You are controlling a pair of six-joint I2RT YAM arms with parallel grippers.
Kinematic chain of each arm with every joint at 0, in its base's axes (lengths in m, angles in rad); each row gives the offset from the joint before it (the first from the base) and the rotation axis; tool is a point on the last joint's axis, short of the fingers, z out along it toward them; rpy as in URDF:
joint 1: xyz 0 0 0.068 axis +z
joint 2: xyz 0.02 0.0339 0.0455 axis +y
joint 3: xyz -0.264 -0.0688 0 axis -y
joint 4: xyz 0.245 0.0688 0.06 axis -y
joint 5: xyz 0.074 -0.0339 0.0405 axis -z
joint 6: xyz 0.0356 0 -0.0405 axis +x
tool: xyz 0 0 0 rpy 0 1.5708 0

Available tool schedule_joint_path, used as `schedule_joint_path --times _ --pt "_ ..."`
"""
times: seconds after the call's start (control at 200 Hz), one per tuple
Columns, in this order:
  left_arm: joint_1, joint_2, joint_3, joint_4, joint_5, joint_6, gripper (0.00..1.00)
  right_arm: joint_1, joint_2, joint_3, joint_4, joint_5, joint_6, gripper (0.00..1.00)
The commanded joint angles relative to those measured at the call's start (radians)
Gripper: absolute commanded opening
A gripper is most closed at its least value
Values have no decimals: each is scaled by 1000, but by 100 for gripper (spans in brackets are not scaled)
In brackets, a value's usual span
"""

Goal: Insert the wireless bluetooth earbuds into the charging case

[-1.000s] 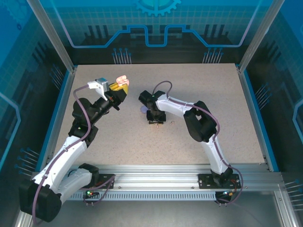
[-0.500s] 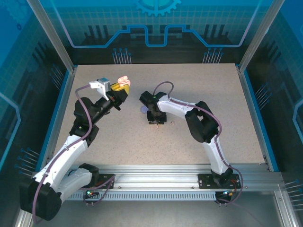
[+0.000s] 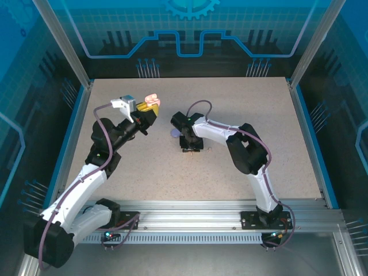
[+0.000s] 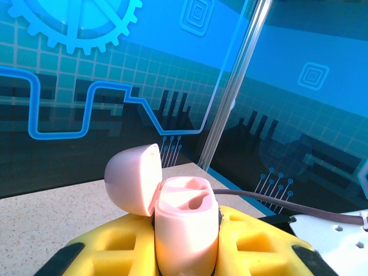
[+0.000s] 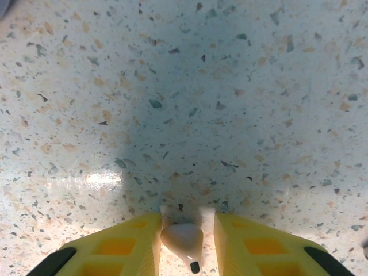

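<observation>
My left gripper (image 4: 185,238) is shut on a pinkish-beige charging case (image 4: 187,224) and holds it upright. Its domed lid (image 4: 133,178) is hinged open to the left, and the two wells show no earbud. From above, the case (image 3: 151,100) is raised over the table's back left, beyond the left gripper (image 3: 146,112). My right gripper (image 3: 191,148) points down at the table's middle. Its yellow fingers (image 5: 129,244) straddle a pale pinkish-beige earbud (image 5: 183,240), whose dark-tipped stem points toward the camera, just above the speckled tabletop (image 5: 190,86).
A small lilac item (image 3: 174,133) lies on the table just left of the right gripper, and its edge shows in the right wrist view's top left corner. A tiny pale speck (image 3: 209,148) lies to the gripper's right. Blue panels wall the table on three sides.
The left arm has carried the open case slightly to the right. The right gripper has stayed low at the table's middle, shifting only a little.
</observation>
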Motion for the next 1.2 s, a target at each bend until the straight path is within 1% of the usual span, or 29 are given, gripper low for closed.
schedule_joint_path --times 0.0,0.225,0.39,0.575,0.815,0.97,1.07,1.196 --pt "-7 8 34 11 -15 13 0 1 0 -20 -34 -21 -20 30" --pt "-14 12 38 8 -14 16 0 -1 24 17 -45 -11 -51 27" --pt "-15 5 34 1 -3 17 0 -3 24 23 -39 -14 -76 20" --pt "-17 -4 23 -1 3 15 0 -4 -7 13 -28 -11 -89 18" --pt "-20 -12 23 -7 21 12 0 -9 -129 -19 -13 3 -95 17" --pt "-36 -15 3 41 46 36 0 -28 -246 -38 -5 10 -109 17" --pt "-58 -14 -11 92 44 69 0 -46 -331 -32 -3 16 -126 17" --pt "-93 -5 -22 143 50 144 0 -69 -440 -3 3 29 -156 16"
